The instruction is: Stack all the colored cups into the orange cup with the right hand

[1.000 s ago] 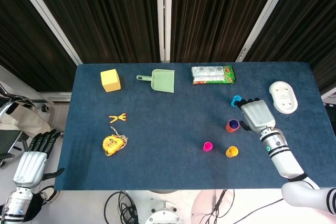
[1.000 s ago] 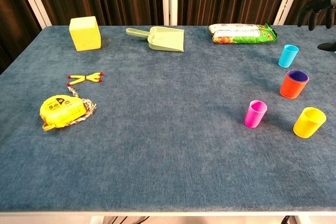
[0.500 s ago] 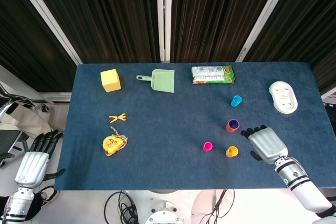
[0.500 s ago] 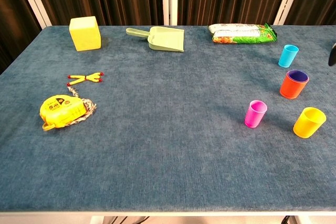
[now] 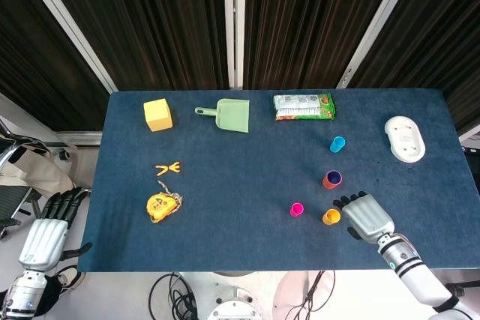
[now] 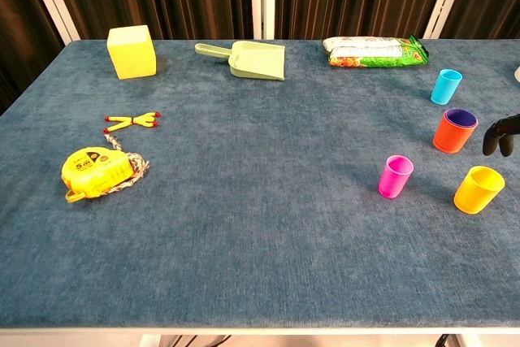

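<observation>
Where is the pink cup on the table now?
In the head view, the pink cup stands upright near the table's front right, left of the yellow cup and below the orange cup.

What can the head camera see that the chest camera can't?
Only the head view shows the left hand beside the table, the white case, and the whole right hand. Only the chest view shows the cups from the side. Both share the orange cup, yellow cup, pink cup, blue cup and the dustpan.

Empty robot hand [image 5: 367,216] beside yellow cup [image 5: 331,217]
</observation>
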`<state>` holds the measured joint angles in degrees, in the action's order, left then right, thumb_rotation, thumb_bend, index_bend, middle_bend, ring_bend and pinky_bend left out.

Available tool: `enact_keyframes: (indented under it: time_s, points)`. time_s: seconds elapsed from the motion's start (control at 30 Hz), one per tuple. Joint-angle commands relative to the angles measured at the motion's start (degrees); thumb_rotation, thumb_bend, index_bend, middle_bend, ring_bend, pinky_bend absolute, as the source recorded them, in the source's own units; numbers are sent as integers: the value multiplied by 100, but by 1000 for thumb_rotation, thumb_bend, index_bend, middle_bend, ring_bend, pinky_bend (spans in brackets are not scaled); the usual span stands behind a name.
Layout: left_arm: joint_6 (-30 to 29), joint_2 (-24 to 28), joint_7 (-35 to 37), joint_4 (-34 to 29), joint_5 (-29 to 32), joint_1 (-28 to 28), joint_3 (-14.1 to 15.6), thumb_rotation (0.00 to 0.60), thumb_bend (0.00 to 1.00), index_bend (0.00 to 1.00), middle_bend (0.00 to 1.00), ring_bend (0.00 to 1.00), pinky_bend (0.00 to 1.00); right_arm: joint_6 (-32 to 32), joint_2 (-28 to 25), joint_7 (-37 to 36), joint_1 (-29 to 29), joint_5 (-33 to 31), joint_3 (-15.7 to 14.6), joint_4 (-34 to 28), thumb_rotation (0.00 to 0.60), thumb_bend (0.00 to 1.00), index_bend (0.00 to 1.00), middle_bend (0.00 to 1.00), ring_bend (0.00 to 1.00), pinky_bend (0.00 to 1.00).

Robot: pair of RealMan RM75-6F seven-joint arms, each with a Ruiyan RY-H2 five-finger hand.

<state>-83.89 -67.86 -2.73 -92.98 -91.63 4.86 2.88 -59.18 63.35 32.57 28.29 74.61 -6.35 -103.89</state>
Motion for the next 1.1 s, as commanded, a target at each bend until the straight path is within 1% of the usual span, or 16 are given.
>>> enact_keyframes:
  time_s: [0.03, 0.2, 0.4, 0.47, 0.57, 0.73, 0.9, 1.03, 1.1]
  points:
    - [8, -7, 13, 11, -10, 9, -2, 600, 19, 17, 0, 0, 0, -93, 250, 22, -97, 92, 21, 220, 600, 211, 273, 305, 365, 367]
    - [48, -10, 110, 61, -24, 25, 14, 600, 20, 16, 0, 0, 0, -165, 611, -9, -189, 129, 71, 513, 600, 212, 271, 309, 377, 383]
    - [31, 1, 157, 88, -25, 13, 18, 600, 19, 17, 0, 0, 0, -53, 908, -86, -205, 105, 108, 739, 600, 221, 274, 323, 382, 397]
    - [13, 5, 165, 90, -35, 2, 24, 600, 19, 17, 0, 0, 0, -101, 981, -122, -227, 148, 134, 804, 600, 233, 305, 356, 402, 425]
    - [26, 1, 157, 102, -42, -13, 54, 600, 19, 17, 0, 0, 0, -200, 1063, -95, -266, 226, 162, 901, 600, 260, 384, 411, 447, 475]
    - [6, -12, 175, 121, -36, -27, 50, 600, 19, 16, 0, 0, 0, -199, 1080, -33, -287, 179, 200, 917, 600, 285, 460, 450, 481, 513]
    - [0, -13, 172, 120, -42, -28, 44, 600, 19, 17, 0, 0, 0, -225, 997, -21, -280, 157, 281, 792, 600, 302, 484, 464, 494, 525]
    - [13, -9, 170, 120, -40, -23, 43, 600, 20, 16, 0, 0, 0, -470, 723, -134, -260, 225, 517, 506, 600, 301, 487, 460, 494, 525]
    - [17, -10, 174, 120, -39, -20, 40, 600, 19, 16, 0, 0, 0, -634, 539, -197, -233, 224, 716, 350, 600, 301, 487, 459, 493, 525]
